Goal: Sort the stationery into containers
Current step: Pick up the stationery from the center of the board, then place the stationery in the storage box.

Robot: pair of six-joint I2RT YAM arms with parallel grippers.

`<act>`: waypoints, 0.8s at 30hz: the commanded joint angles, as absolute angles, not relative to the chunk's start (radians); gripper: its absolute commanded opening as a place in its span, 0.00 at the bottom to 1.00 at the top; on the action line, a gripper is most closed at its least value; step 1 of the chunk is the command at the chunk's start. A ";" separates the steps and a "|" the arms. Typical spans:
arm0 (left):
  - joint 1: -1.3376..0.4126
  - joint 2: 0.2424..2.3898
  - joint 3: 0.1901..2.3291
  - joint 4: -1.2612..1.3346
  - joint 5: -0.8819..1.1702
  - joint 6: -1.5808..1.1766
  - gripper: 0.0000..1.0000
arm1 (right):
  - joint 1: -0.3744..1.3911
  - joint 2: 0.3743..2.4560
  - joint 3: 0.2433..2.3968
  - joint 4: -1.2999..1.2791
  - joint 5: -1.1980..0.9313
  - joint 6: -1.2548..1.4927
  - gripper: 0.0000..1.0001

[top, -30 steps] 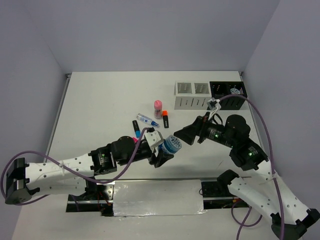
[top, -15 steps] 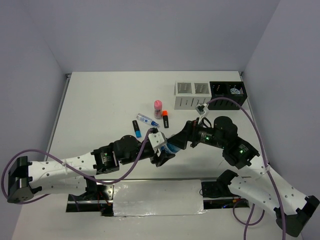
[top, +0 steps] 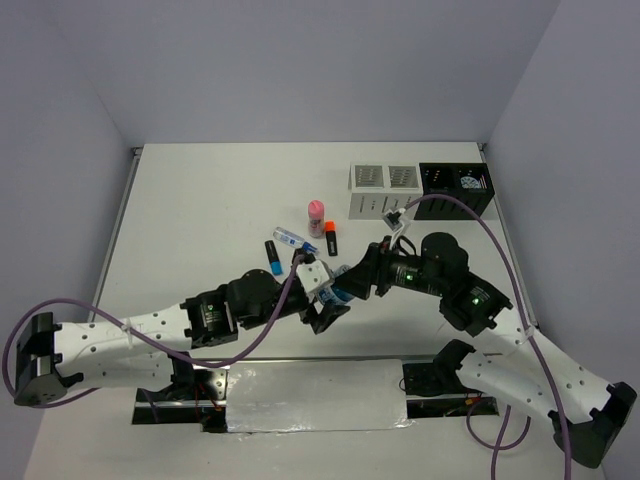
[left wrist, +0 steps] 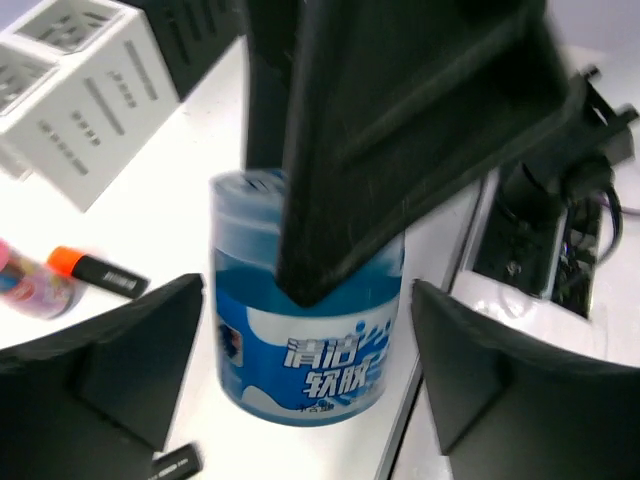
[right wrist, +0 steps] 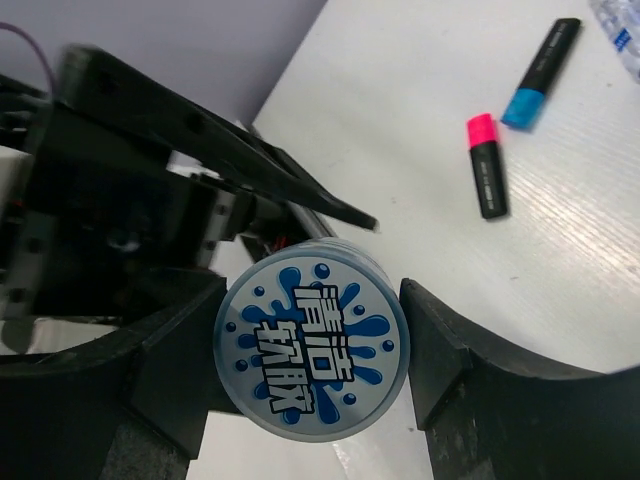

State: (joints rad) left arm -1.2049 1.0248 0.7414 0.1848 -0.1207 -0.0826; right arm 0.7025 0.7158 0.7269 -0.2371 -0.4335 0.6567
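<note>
Four slotted boxes stand in a row at the upper right of the overhead view: two white boxes (top: 367, 190) and two black boxes (top: 440, 180). On the desk (top: 200, 200) left of them lie one pink-capped bottle (top: 316, 216), one orange-capped highlighter (top: 330, 238), one white-blue pen (top: 293, 238) and one blue-capped highlighter (top: 272, 256). A third marker, the pink-capped highlighter (right wrist: 486, 166), shows in the right wrist view, near the blue one. One round blue tub (left wrist: 310, 370) sits at the centre of the overhead view, where the two arms meet. The right wrist view looks straight along its axis onto the printed lid. The left wrist view shows it side-on, lid up. The right jaws are pressed against its sides, gripping it. The left jaws stand wide, with a clear gap on either side of the tub, and hold nothing.
</note>
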 commanded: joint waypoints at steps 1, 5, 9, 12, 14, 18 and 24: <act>-1.201 1.022 0.836 0.214 -0.251 -0.115 0.99 | 0.700 0.753 0.744 -0.189 -0.373 0.609 0.00; -1.200 1.060 0.937 -0.007 -0.530 -0.222 0.99 | 0.644 0.805 0.820 -0.256 -0.162 0.537 0.00; -1.197 1.123 1.154 -0.459 -0.828 -0.483 0.99 | 0.504 0.903 0.954 -0.350 0.154 0.431 0.00; -1.180 1.163 1.300 -0.892 -0.968 -0.762 0.99 | 0.324 1.078 1.055 -0.391 0.365 0.408 0.00; -1.167 1.183 1.369 -1.152 -1.005 -0.919 0.99 | 0.185 1.159 1.130 -0.381 0.409 0.416 0.00; -1.166 1.131 1.323 -1.240 -1.042 -0.901 0.99 | 0.051 1.366 1.283 -0.345 0.514 0.440 0.00; -1.164 0.963 1.109 -0.959 -0.913 -0.695 0.99 | -0.074 1.583 1.480 -0.312 0.534 0.407 0.00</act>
